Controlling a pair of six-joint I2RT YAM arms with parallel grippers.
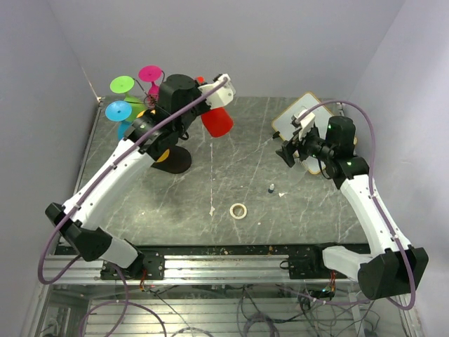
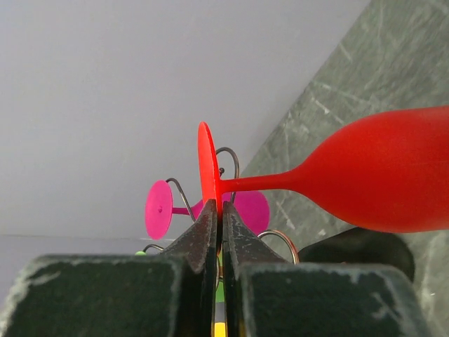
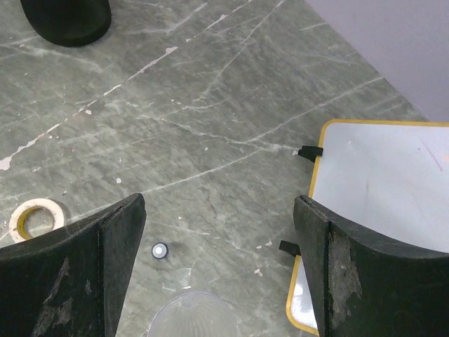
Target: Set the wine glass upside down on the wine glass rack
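Your left fingers (image 2: 203, 235) clench the red wine glass (image 2: 379, 179); green glass (image 1: 122, 85), pink glass (image 1: 150, 73), blue glass (image 1: 118, 110) crowd the rack (image 1: 179, 163); right fingers (image 3: 105, 267) released.

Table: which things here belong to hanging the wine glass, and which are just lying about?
Job: red glass, rack, left tool gripping the glass's foot.
Lying about: tape roll, white board.
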